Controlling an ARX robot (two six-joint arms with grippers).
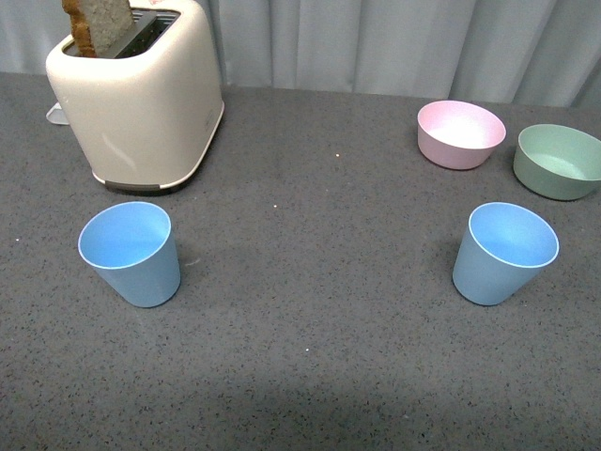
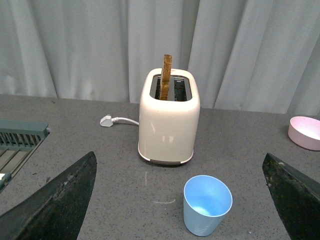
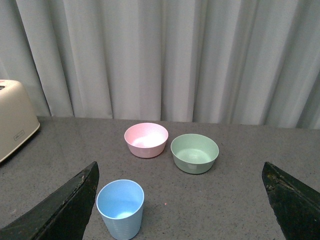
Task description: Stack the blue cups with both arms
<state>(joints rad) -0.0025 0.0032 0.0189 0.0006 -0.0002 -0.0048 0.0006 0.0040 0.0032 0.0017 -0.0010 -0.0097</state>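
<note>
Two light blue cups stand upright and empty on the grey table. One blue cup (image 1: 131,252) is at the left, in front of the toaster. The other blue cup (image 1: 503,252) is at the right, in front of the bowls. Neither arm shows in the front view. In the left wrist view my left gripper (image 2: 182,200) is open, its black fingers (image 2: 60,200) wide apart, with the left cup (image 2: 206,205) standing between them and untouched. In the right wrist view my right gripper (image 3: 180,202) is open, and the right cup (image 3: 120,208) stands close to one finger (image 3: 65,210).
A cream toaster (image 1: 141,99) with a slice of bread in it stands at the back left, its white plug (image 2: 106,120) on the table. A pink bowl (image 1: 460,133) and a green bowl (image 1: 560,161) sit at the back right. A grey rack (image 2: 17,145) shows beside the toaster.
</note>
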